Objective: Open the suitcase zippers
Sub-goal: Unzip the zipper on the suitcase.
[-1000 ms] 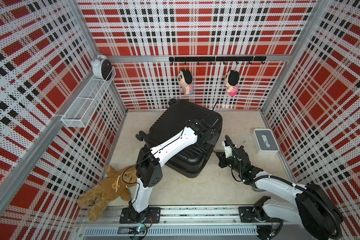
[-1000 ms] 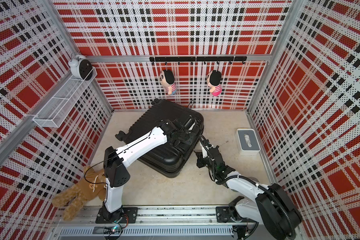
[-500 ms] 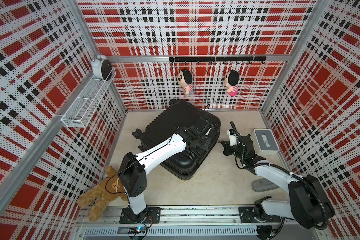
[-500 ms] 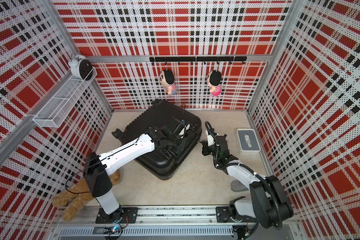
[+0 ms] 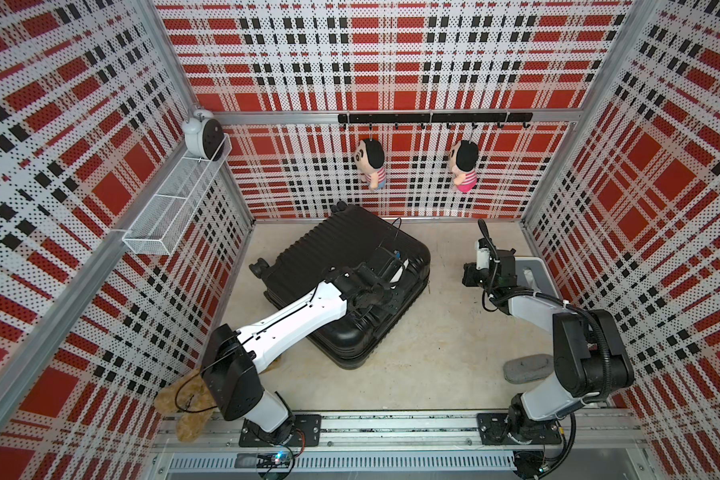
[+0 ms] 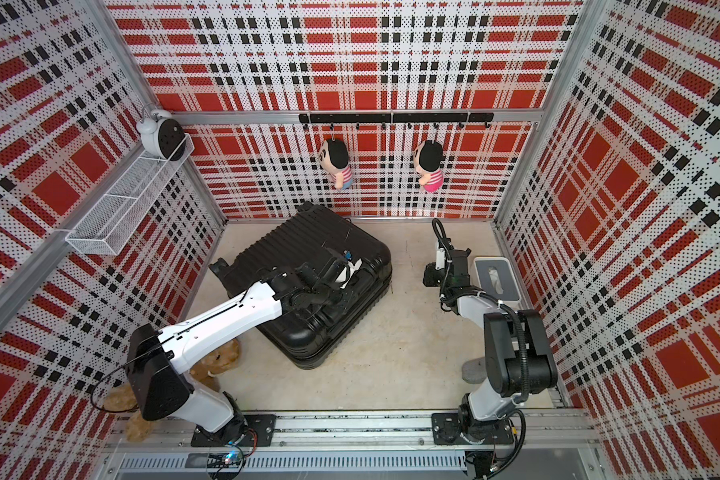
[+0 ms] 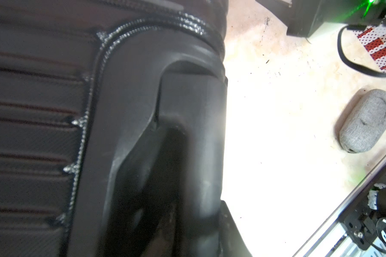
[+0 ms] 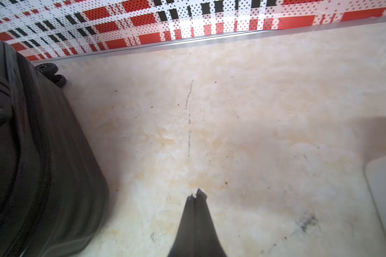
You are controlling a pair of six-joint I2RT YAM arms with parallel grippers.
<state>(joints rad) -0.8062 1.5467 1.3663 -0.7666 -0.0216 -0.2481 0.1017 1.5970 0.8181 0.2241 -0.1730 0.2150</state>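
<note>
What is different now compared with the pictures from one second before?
The right arm swung away from the suitcase toward the white box, jaws shut and empty, uncovering a grey pouch. The left arm drew back leftward, and the suitcase slid a little left with it. Dolls, basket and teddy stayed put.

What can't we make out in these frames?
- Pulls on the zippers: too small in both top views, blurred in the left wrist view.
- Left fingers: dark blur against the black suitcase; open or gripping, cannot tell.
- Teddy bear: largely behind the left arm in both top views.
</note>
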